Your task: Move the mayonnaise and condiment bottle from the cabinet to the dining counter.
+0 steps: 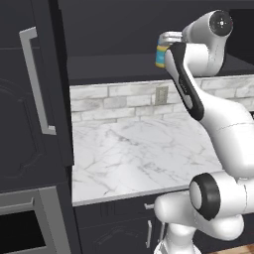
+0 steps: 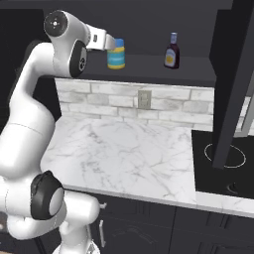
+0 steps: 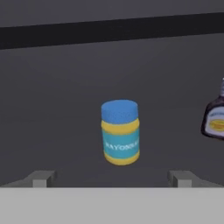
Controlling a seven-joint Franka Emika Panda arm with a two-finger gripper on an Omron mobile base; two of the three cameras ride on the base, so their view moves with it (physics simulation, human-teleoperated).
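Blue-lidded mayonnaise (image 3: 120, 132) is seen upright on the cabinet (image 2: 149, 64) shelf, just ahead of the gripper (image 3: 112, 178), centred btwn fingers spread fully w/ nothing held, presumably lined up for grasping. Condiment bottle (image 2: 171, 51) stands further right.

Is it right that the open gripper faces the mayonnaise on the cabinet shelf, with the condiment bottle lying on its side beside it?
Not quite. The condiment bottle stands upright, as the right base view shows. The rest holds: the open gripper faces the mayonnaise on the cabinet shelf.
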